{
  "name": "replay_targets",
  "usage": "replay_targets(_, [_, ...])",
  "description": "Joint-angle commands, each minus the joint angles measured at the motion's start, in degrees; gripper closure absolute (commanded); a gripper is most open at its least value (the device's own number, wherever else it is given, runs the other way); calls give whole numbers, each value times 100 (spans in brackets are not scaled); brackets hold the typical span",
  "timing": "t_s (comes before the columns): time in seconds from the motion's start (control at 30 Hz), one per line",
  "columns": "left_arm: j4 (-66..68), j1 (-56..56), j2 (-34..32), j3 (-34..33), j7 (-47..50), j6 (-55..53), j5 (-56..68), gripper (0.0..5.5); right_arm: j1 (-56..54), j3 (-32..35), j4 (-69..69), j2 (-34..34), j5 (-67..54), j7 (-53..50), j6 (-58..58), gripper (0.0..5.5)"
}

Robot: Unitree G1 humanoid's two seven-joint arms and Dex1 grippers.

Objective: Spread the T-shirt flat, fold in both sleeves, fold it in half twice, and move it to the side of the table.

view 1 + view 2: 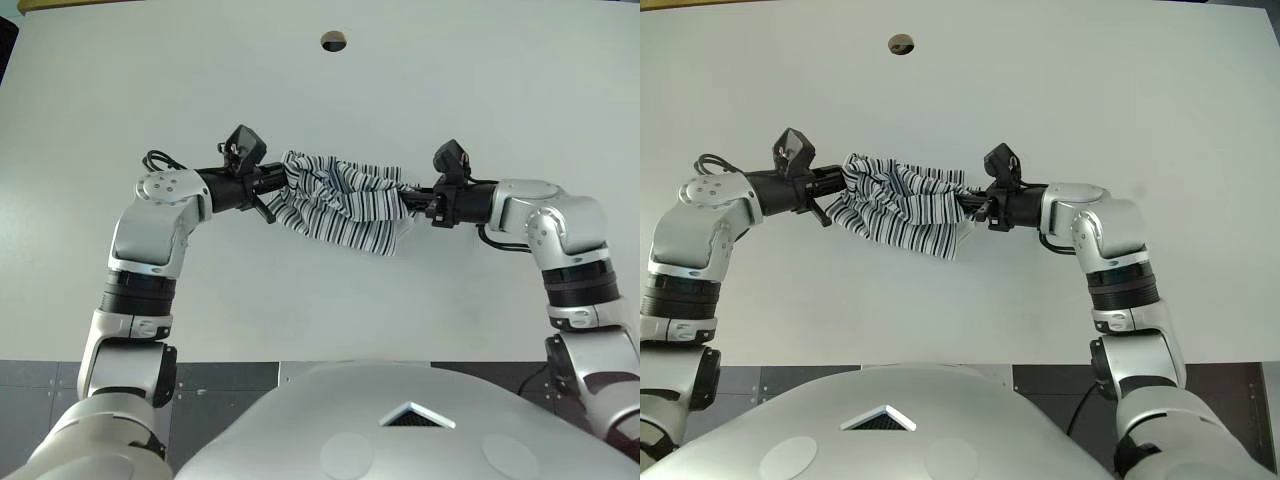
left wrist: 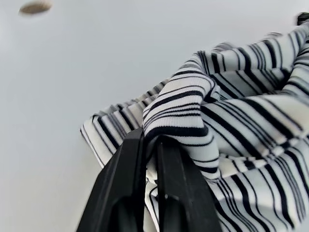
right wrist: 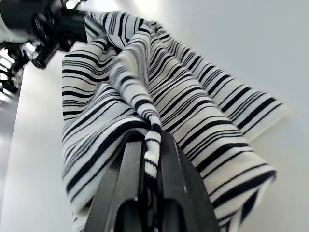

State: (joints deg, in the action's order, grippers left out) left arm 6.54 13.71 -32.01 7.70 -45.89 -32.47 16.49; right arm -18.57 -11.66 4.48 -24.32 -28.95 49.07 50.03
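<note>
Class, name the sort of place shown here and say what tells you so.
Likely a robot lab or test bench: a plain white table with a hole, and a striped T-shirt pinched by the left end effector and right end effector.

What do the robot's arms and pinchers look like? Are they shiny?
Yes! The left arm and right arm wear smooth, rounded silver shells, each with a black band. Near the wrists they turn black, with a small black box on top and a looping black cable nearby. The jaws are two flat, narrow black bars.
</note>
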Motion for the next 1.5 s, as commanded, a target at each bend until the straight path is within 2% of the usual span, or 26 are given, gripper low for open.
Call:
replay_targets(0.03, [652, 279, 182, -165, 193, -272, -39, 536, -204, 130, 374, 188, 45, -138, 78, 488])
replay_targets(0.2, [1176, 538, 522, -531, 439, -448, 149, 536, -338, 469, 822, 404, 35, -482, 115, 392])
replay_targets(0.3, [1245, 650, 733, -1125, 550, -796, 655, 536, -465, 660, 1149, 497, 63, -664, 116, 392])
replay_targets(0.4, [1360, 687, 769, -1309, 667, -777, 679, 536, -463, 700, 1295, 506, 120, -683, 56, 392])
replay_targets(0.43, [1303, 640, 746, -1246, 597, -775, 656, 499, -452, 695, 1302, 511, 141, -677, 37, 388])
replay_targets(0.57, [995, 470, 684, -1025, 441, -802, 586, 443, -432, 659, 1259, 544, 173, -648, 22, 388])
replay_targets(0.7, [1121, 558, 695, -1074, 567, -807, 536, 385, -366, 637, 1126, 536, 180, -594, -9, 388])
replay_targets(0.83, [1243, 587, 720, -1133, 627, -764, 503, 375, -378, 1066, 820, 730, 201, -848, -915, 388])
replay_targets(0.97, [1524, 859, 857, -1667, 1099, -613, 658, 375, -380, 1400, 283, 1001, 199, -1100, -1895, 388])
replay_targets(1.13, [1924, 1137, 980, -2277, 1549, -511, 866, 375, -92, 1065, -44, 1019, 466, -1037, -2337, 388])
replay_targets(1.23, [1776, 1042, 994, -2431, 1583, -168, 888, 375, 268, 486, -742, 959, 770, -810, -2730, 388])
replay_targets(1.3, [1223, 686, 1013, -2241, 1382, 135, 811, 375, 485, 3, -1156, 923, 1038, -675, -2988, 388])
replay_targets(1.43, [108, -46, 953, -1784, 1091, 561, 597, 432, 708, -802, -1326, 912, 1634, -569, -3454, 454])
replay_targets(1.5, [-239, -346, 808, -1526, 1039, 830, 299, 465, 689, -997, -1222, 974, 1824, -615, -3583, 493])
